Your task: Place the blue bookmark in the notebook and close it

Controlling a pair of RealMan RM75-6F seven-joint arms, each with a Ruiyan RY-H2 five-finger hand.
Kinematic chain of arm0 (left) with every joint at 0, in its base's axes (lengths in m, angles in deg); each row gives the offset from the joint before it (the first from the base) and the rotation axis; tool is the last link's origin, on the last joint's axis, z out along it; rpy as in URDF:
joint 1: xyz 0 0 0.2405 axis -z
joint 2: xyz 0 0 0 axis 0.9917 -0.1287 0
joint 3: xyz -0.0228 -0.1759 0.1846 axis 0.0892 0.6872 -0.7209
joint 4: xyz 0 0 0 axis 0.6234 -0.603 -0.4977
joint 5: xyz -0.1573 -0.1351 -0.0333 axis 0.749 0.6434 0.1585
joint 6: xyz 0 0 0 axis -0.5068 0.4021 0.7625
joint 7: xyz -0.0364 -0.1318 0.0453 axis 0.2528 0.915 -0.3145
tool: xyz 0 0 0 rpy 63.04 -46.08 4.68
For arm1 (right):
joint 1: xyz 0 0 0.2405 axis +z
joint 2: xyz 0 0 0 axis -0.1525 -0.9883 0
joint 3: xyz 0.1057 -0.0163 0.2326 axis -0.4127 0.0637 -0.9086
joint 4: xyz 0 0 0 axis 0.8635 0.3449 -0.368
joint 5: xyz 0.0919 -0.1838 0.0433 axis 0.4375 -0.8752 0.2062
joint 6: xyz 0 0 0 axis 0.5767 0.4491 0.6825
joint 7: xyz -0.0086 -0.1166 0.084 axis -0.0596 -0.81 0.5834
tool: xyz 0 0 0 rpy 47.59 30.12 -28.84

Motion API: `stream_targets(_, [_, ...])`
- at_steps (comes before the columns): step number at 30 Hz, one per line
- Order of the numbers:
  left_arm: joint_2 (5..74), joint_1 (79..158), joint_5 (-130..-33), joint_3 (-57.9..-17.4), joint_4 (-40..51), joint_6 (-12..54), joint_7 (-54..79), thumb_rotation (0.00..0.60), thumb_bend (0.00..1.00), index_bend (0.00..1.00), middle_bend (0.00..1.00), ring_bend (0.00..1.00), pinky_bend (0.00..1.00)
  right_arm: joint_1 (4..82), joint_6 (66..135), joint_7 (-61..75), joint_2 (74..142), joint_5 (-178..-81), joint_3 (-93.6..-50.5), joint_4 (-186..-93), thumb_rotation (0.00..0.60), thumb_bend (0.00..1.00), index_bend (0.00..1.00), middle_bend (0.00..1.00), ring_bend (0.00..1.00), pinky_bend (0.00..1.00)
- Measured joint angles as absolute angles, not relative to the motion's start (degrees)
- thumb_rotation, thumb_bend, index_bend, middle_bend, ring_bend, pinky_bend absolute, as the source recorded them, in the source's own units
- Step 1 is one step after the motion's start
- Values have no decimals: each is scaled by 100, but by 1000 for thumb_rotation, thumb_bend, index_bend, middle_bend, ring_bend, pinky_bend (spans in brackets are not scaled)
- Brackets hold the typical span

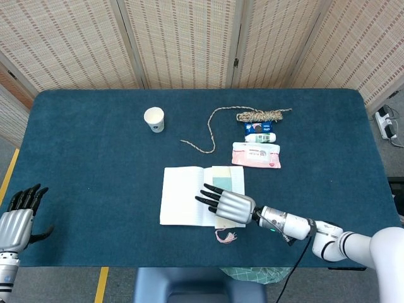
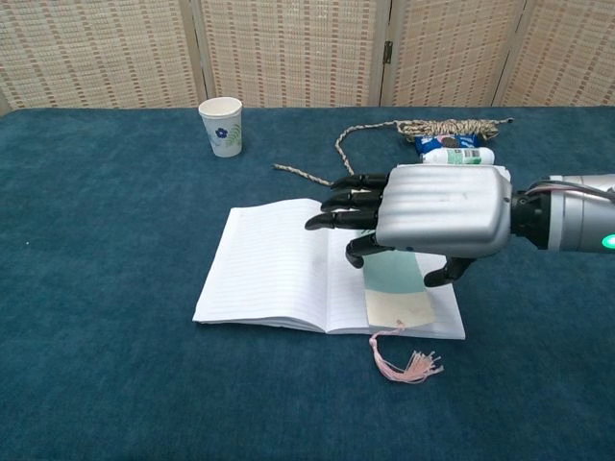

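**Spotter:** Where is the bookmark?

**Me:** The blue bookmark (image 2: 393, 284) lies flat on the right-hand page of the notebook (image 2: 279, 267); the notebook is open, pages up, on the blue table (image 2: 106, 250); the bookmark's pale lower end reaches the page's near edge and its pink tassel (image 2: 407, 361) trails off onto the cloth just in front of the book.

**Spotter:** And your right hand?

**Me:** My right hand (image 2: 428, 213) is over the right page, palm down, directly above the middle and lower part of the bookmark; fingers (image 2: 351, 201) stretched out and pointing toward the book's spine, slightly apart; the thumb curls down to the bookmark; I cannot tell from either view whether it is actually pressing or pinching the card, so I won't call it held; the head view shows the same hand (image 1: 225, 204) covering the lower half of that page.

**Spotter:** Left hand?

**Me:** The left hand (image 1: 19, 216) shows only in the head view, at the table's near left corner; fingers apart, holding nothing; well away from the book.

**Spotter:** Anything else on the cloth?

**Me:** A paper cup (image 2: 221, 125) upright at the far left; a coil of rope (image 2: 423, 128) with a loose end running toward the notebook; a small bottle (image 1: 260, 137) and a pack of wipes (image 1: 255, 154) beyond the book's right side.
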State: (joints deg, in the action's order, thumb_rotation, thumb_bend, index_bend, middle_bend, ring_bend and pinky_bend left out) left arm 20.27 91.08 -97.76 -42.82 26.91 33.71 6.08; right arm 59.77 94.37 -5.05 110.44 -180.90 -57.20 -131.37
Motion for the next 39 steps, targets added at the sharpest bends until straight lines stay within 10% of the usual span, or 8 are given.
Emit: stream_targets(39, [2021,9123,-9835,-4317,2695,3381,585,600,283,129,58,6,34,6114,9728,-423,11439,-17754,-5469,-12589,600,204,352,47,50,0])
